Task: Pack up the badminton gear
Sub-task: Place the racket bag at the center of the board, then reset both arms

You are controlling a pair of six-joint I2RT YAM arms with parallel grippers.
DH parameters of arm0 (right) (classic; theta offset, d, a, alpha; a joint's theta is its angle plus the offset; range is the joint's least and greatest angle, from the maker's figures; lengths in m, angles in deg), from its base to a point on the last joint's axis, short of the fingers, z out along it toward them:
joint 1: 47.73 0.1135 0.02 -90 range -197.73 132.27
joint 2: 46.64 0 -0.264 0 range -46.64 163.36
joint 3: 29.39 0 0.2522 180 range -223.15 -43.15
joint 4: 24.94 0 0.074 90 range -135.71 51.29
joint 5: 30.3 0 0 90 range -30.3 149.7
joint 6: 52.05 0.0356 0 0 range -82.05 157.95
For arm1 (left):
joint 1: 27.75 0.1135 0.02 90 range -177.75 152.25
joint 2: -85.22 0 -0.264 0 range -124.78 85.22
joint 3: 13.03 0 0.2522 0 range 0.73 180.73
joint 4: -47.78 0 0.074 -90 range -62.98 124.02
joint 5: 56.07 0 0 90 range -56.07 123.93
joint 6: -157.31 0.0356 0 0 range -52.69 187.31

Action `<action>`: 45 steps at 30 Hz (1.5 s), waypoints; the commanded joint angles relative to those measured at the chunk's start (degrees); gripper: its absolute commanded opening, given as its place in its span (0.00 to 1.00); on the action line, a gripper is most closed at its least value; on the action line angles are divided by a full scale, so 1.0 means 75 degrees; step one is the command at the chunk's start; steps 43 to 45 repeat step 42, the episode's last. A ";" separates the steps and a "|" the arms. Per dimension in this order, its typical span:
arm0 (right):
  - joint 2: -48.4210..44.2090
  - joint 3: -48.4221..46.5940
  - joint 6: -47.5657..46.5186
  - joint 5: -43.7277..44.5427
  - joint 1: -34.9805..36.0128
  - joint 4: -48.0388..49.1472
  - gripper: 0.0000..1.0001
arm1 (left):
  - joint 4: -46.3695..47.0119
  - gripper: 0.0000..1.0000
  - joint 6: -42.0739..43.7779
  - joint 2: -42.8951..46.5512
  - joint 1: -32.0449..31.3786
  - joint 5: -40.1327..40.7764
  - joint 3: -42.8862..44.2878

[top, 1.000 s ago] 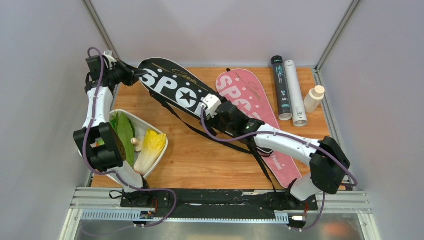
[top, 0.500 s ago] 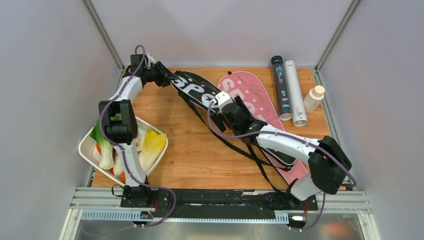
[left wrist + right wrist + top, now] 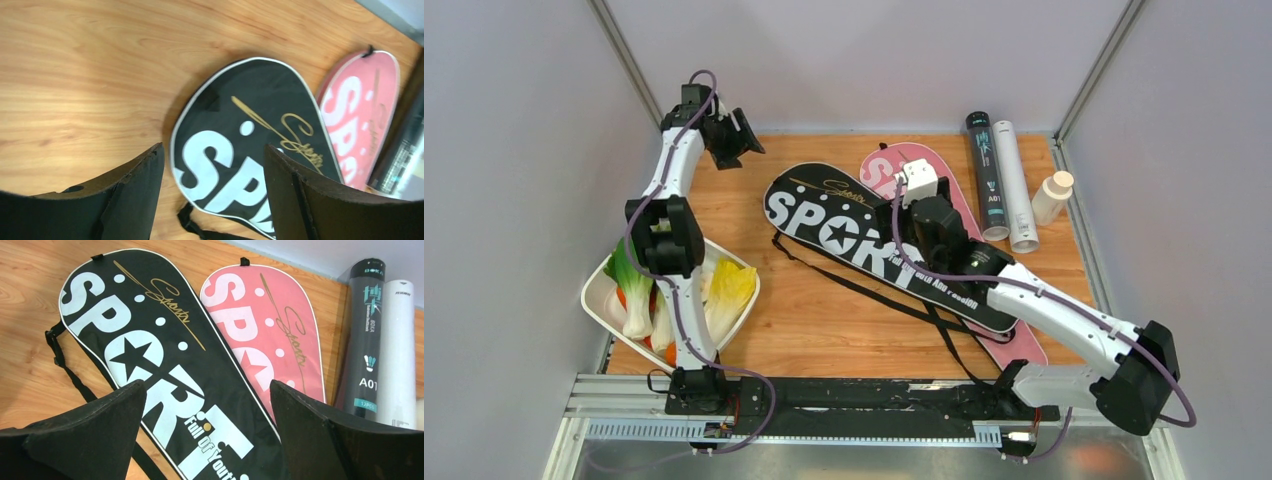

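The black "SPORT" racket bag (image 3: 834, 222) lies flat across the middle of the table, its strap (image 3: 874, 295) trailing toward the near edge. It overlaps the pink racket bag (image 3: 879, 170), which lies to its right. A black tube (image 3: 986, 175) and a white tube (image 3: 1014, 185) lie side by side at the back right. My left gripper (image 3: 742, 140) hangs open at the back left corner, apart from the black bag (image 3: 250, 130). My right gripper (image 3: 207, 385) is open above the black bag (image 3: 150, 350), with nothing between its fingers.
A white tray (image 3: 596, 300) of vegetables stands at the near left beside the left arm. A small white bottle with a tan cap (image 3: 1052, 197) stands at the right edge, next to the tubes. Grey walls close in the table on three sides.
My left gripper opened and let go of the black bag's top end, then drew back to the corner. The bag dropped flat, further right. My right arm swung back over it.
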 commanded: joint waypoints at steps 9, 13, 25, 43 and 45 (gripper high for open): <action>-0.1253 -0.0662 0.2660 0.0032 -0.0018 -0.2361 1.00 | 0.0498 0.79 0.1144 0.3078 -0.0504 -0.1009 -0.0940; -0.2087 -0.0481 0.3131 -0.0009 -0.0018 -0.2349 1.00 | 0.2486 0.79 0.0756 0.4781 -0.1342 -0.1929 -0.2898; -0.3392 -0.0569 0.3129 -0.0293 -0.0018 -0.2555 1.00 | 0.6793 0.79 -0.0949 0.8818 -0.2646 -0.2403 -0.8454; -0.3758 -0.0253 0.3450 -0.0347 -0.0012 -0.2529 1.00 | 0.5830 0.85 -0.0077 1.0310 -0.2705 -0.1810 -0.9245; -0.3758 -0.0253 0.3450 -0.0347 -0.0012 -0.2529 1.00 | 0.5830 0.85 -0.0077 1.0310 -0.2705 -0.1810 -0.9245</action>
